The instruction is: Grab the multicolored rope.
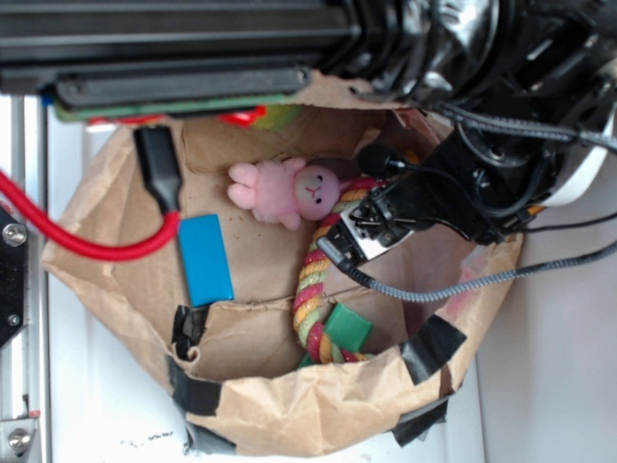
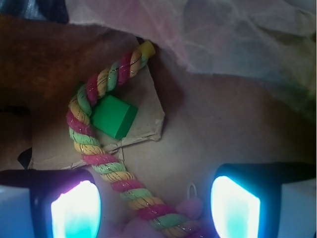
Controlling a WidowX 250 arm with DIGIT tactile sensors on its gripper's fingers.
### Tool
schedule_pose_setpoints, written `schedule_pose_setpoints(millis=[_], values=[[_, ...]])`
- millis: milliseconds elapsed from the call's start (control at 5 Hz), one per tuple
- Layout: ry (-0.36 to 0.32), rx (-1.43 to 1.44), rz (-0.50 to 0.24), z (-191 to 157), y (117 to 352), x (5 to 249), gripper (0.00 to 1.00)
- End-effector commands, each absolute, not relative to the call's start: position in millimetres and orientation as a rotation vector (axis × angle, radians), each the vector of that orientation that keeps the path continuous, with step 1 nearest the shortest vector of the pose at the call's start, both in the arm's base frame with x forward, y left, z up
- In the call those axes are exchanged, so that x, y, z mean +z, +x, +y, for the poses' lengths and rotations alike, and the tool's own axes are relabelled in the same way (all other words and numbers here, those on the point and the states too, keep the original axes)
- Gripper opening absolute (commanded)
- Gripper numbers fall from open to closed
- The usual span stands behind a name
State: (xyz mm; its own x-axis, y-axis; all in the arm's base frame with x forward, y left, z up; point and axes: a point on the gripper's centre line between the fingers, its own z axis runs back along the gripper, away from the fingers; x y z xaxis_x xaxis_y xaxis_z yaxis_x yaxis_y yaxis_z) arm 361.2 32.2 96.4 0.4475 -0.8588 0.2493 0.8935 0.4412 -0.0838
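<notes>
Gripper (image 2: 154,208) wide open, nothing btwn pads, multicolored rope (image 2: 101,158) running under it. Green block (image 2: 115,116) touching rope's curve; pink plush (image 1: 284,191) right beside gripper, blue block (image 1: 205,258) well apart.

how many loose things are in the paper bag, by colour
multicolored rope: 1
pink plush bunny: 1
blue flat block: 1
green block: 1
yellow-green thing, partly hidden: 1
total: at least 5, all lying inside the brown paper bag, with the tool open over the rope
</notes>
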Motion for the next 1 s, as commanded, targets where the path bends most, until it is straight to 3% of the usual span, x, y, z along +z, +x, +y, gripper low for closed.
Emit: schedule_pose_setpoints(millis=[0, 600, 800], values=[[-0.078, -1.141, -0.304, 33, 375, 133, 1.0], [-0.078, -1.141, -0.304, 33, 375, 133, 1.0], [-0.082, -1.168, -0.369, 36, 358, 142, 1.0]])
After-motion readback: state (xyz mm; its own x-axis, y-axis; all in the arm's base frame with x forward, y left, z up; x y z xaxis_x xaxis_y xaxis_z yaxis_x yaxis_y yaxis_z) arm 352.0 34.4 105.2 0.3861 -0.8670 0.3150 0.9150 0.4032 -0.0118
